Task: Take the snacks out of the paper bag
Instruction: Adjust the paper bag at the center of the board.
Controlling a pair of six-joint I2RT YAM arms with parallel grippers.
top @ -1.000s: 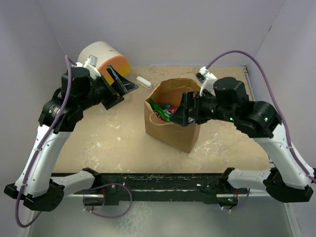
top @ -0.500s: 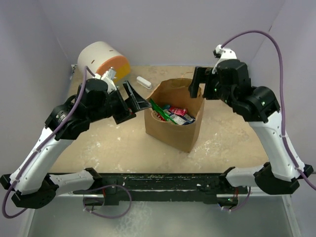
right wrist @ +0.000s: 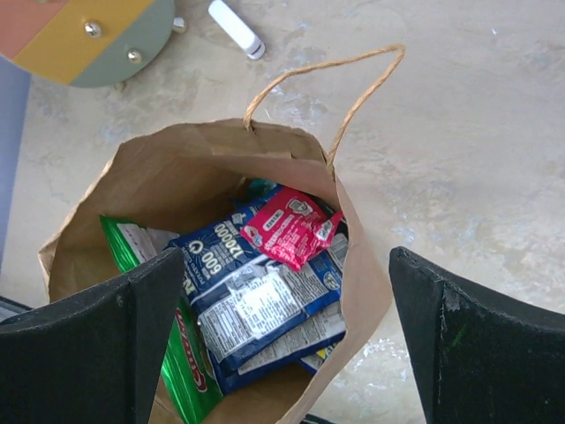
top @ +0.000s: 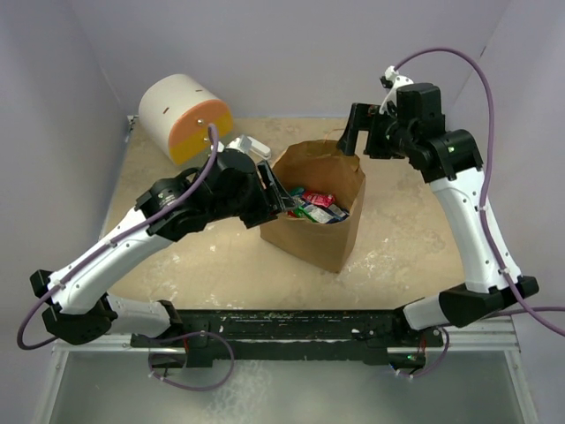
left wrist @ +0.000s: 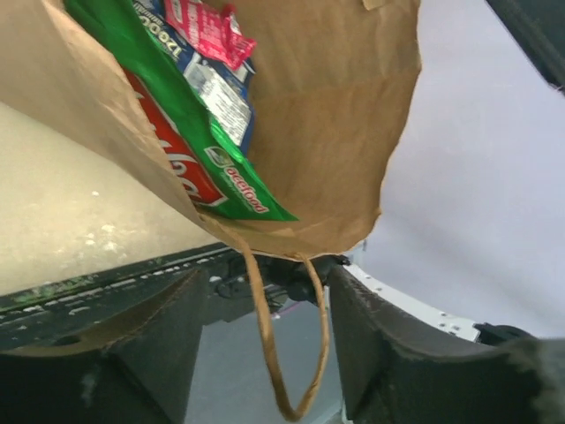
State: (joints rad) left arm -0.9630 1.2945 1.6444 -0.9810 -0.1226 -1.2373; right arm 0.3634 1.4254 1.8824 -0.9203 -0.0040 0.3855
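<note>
The brown paper bag (top: 322, 243) stands upright mid-table with its mouth open. Inside lie a green chip bag (right wrist: 181, 375), a blue-white pouch (right wrist: 243, 296) and a small pink packet (right wrist: 291, 230); others are hidden beneath. My left gripper (top: 282, 198) is open at the bag's left rim. In the left wrist view the bag's thin handle (left wrist: 265, 353) hangs loose between its open fingers (left wrist: 150, 353), and the chip bag (left wrist: 203, 177) shows in the mouth. My right gripper (top: 351, 140) is open and empty above the bag's far right rim, looking down into it (right wrist: 282, 344).
A white-and-orange cylinder (top: 181, 115) lies at the back left. A small white bar-shaped object (top: 256, 144) lies between it and the bag, and shows in the right wrist view (right wrist: 237, 28). The bag's far handle (right wrist: 327, 88) sticks out from the rim.
My left arm has swung right from beside the cylinder to the bag's left rim. My right gripper has lifted out of the bag's mouth and drawn back, empty.
</note>
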